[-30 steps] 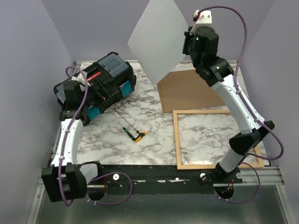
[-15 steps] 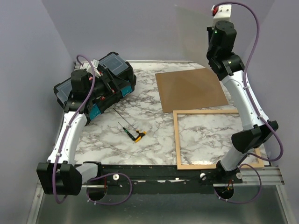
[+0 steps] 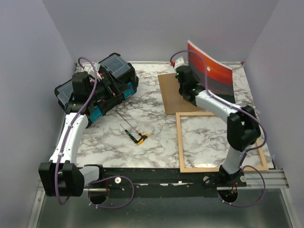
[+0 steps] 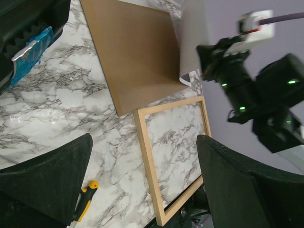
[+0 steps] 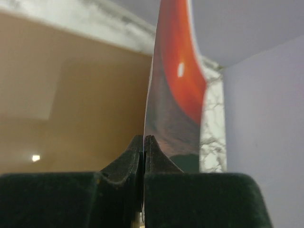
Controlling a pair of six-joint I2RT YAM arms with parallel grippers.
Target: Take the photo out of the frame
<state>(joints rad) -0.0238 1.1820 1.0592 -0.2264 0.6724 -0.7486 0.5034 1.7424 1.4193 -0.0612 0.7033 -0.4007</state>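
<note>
Photo [image 3: 211, 71] stands on edge, pinched between the closed fingers of the right hand [image 5: 143, 140], its sunset face curving up and away past the fingertips. Below that hand lies a brown board [image 3: 171, 97]. The frame [image 3: 179, 142] lies flat on the marble surface [image 3: 142, 114], back from that hand toward the arm bases. The left hand [image 4: 142, 142] gapes wide, holding nothing, beside a black toolbox [image 3: 116, 66].

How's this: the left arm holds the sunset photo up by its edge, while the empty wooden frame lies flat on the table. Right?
Wrong arm: the right gripper holds the photo up by its edge, clear in the right wrist view. The empty frame does lie flat on the table.
</note>
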